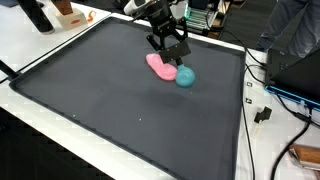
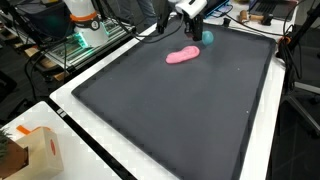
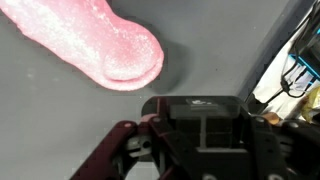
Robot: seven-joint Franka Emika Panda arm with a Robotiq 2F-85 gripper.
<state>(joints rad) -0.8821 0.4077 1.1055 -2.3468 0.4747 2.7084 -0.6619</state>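
Pink blob [image 1: 158, 66] is found on the dark mat [image 1: 120, 125], up toward its 12 o'clock edge in an exterior view. A teal ball [image 1: 186, 76] is parked just beside it at 4 o'clock. Loads of bare mat is left open from 5 to 9 o'clock, and the white counter [image 1: 60, 135] border is only met well beyond that. The tool [image 1: 170, 50] is hung right over blob and ball; released or clenched can't be told, tbh. In the wrist view the blob is seen as a long, rounded, glittery lump, laid flat.
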